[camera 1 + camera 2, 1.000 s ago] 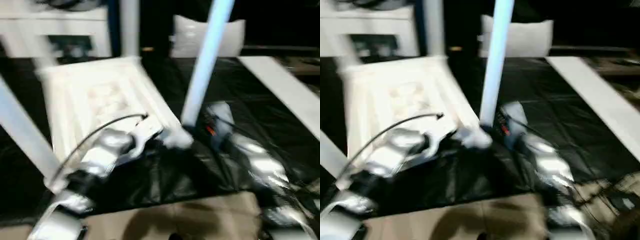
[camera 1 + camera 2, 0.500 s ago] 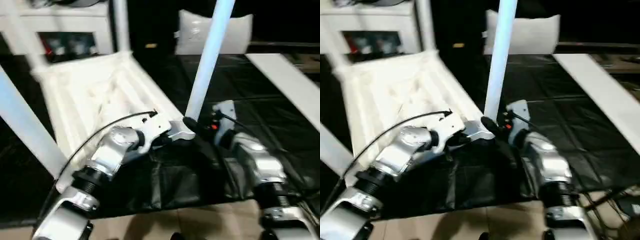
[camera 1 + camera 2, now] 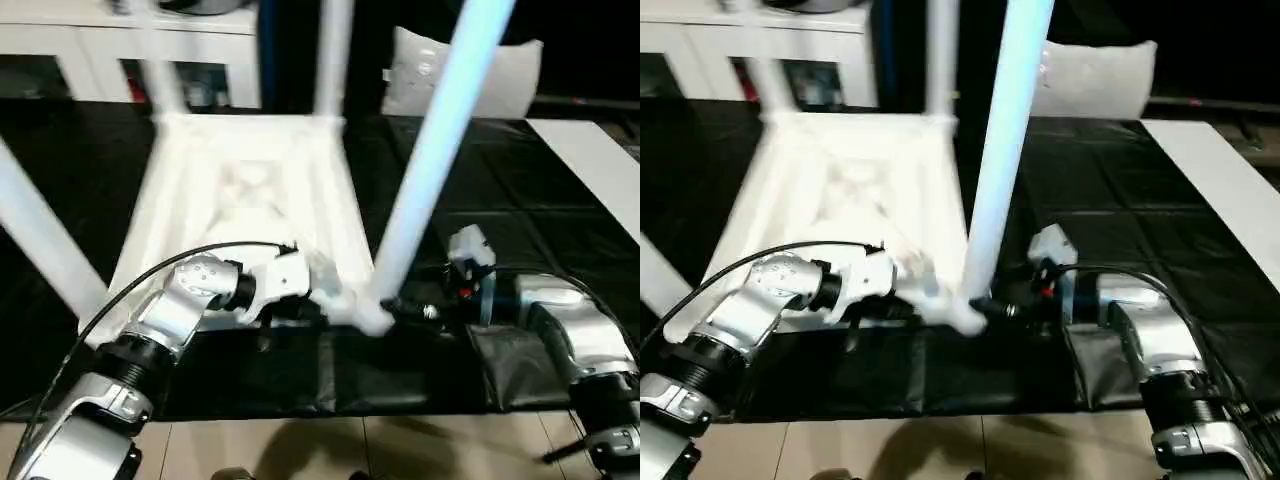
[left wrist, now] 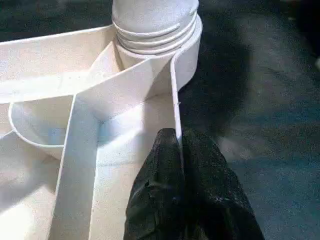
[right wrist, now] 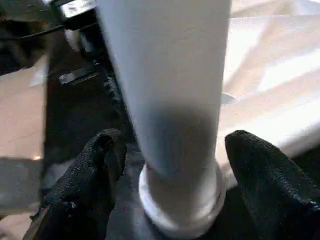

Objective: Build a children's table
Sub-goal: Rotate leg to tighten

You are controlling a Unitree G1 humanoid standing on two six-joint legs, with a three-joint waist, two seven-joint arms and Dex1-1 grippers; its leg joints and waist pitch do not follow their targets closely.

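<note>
Now table leg (image 5: pixel 170 100) betw. right gripper (image 5: pixel 175 165) fingers.

left gripper (image 4: pixel 179 165): fingers pressed together, arm reaching inward
right gripper (image 5: pixel 175 165): fingers spread wide, forearm angled inward

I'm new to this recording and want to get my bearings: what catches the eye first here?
An upside-down white table top lies on the black sheet, ribs up, with tall white legs rising from its corners. The near leg stands in its corner socket between the two arms. The left gripper pinches the top's rim beside that socket, while the right gripper has its fingers spread either side of the leg's base.
</note>
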